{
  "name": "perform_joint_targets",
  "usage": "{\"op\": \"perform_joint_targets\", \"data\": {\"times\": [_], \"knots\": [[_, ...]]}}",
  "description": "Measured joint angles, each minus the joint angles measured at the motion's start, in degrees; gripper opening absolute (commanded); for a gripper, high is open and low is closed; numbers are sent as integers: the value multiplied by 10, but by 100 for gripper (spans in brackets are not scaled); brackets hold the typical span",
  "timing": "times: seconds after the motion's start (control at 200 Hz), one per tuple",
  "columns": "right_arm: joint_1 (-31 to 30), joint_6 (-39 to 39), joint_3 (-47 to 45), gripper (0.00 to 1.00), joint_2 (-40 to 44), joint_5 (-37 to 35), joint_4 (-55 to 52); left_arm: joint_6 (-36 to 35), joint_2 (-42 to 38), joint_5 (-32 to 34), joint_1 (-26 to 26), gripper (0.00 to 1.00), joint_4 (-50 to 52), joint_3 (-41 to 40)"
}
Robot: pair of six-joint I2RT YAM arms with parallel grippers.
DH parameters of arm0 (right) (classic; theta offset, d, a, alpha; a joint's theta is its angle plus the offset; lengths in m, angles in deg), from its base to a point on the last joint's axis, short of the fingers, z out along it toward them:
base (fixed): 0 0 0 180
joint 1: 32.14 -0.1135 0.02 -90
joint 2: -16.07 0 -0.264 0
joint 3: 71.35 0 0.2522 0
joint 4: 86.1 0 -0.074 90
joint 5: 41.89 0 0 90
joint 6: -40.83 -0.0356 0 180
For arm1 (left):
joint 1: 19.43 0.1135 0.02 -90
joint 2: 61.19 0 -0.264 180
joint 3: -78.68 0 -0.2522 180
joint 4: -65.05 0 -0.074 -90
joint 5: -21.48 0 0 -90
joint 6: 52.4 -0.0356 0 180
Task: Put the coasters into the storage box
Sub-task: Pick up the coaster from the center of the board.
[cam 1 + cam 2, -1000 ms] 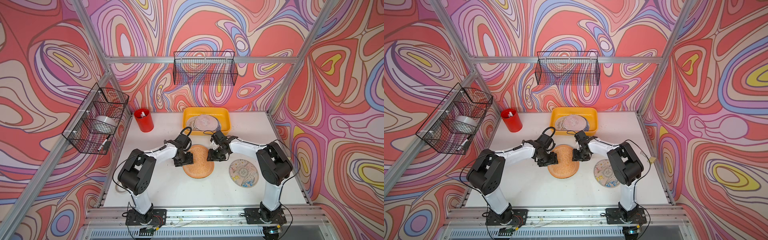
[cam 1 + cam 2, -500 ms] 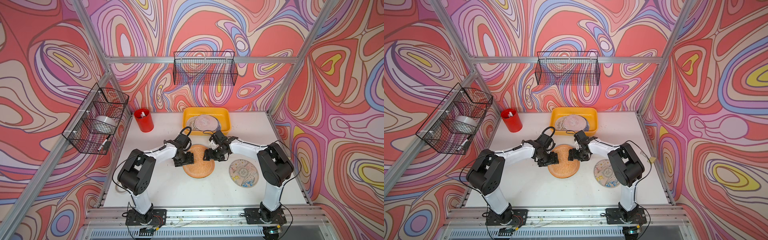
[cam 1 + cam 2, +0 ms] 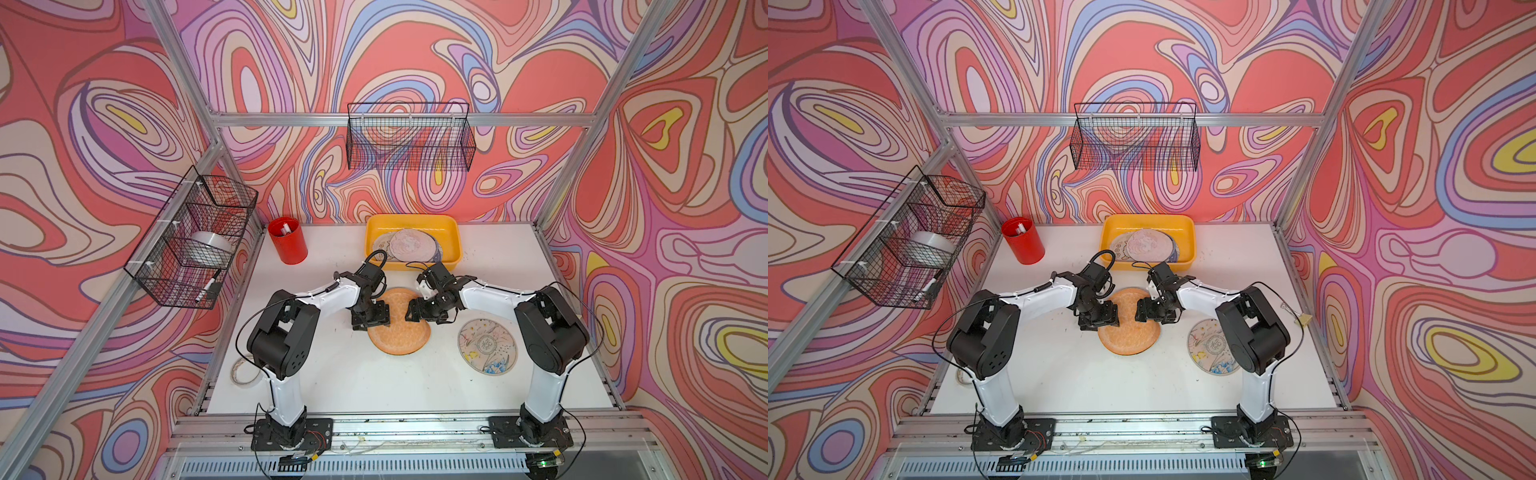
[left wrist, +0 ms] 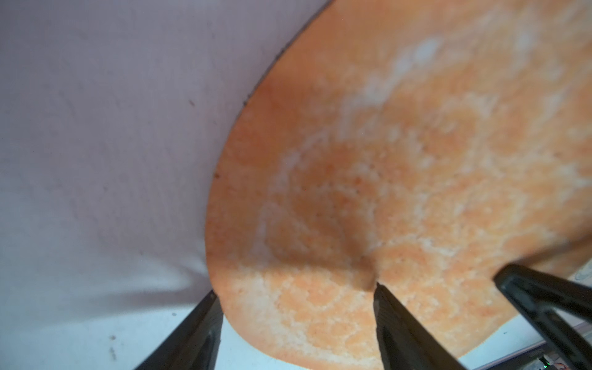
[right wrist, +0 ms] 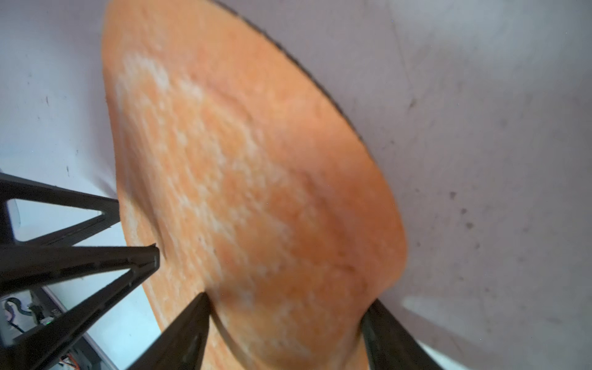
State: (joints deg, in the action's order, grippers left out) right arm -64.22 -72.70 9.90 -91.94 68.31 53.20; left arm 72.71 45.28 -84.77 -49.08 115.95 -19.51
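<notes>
On the white tabletop [image 3: 332, 374], the left gripper [image 3: 372, 322] and right gripper [image 3: 415, 311] straddle the textured orange round coaster [image 3: 401, 336] open-jawed; one should pinch its rim firmly before lifting.

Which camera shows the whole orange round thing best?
A top view. There the orange coaster shows nearly whole and round. Both wrist views show only close, blurry parts of it.

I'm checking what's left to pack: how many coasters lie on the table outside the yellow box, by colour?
Orange coaster: 1
Pale printed coaster: 1
Total: 2
</notes>
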Motion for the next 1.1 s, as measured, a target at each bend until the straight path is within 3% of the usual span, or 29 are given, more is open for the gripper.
{"op": "perform_joint_targets", "data": {"times": [0.175,0.396,0.671,0.911,1.102], "knots": [[-1,0,-5,28,-4,5,-2,0,-5,-2,0,77,-7,-5],[-7,5,4,8,-4,13,-14,1,-35,-4,-4,88,-50,-42],[-8,30,57,3,37,7,-102,9,-113,2,4,100,-85,-122],[2,53,168,2,56,-8,-168,11,-206,23,37,100,-100,-155],[33,60,273,1,40,-13,-175,10,-230,29,49,100,-111,-169]]}}
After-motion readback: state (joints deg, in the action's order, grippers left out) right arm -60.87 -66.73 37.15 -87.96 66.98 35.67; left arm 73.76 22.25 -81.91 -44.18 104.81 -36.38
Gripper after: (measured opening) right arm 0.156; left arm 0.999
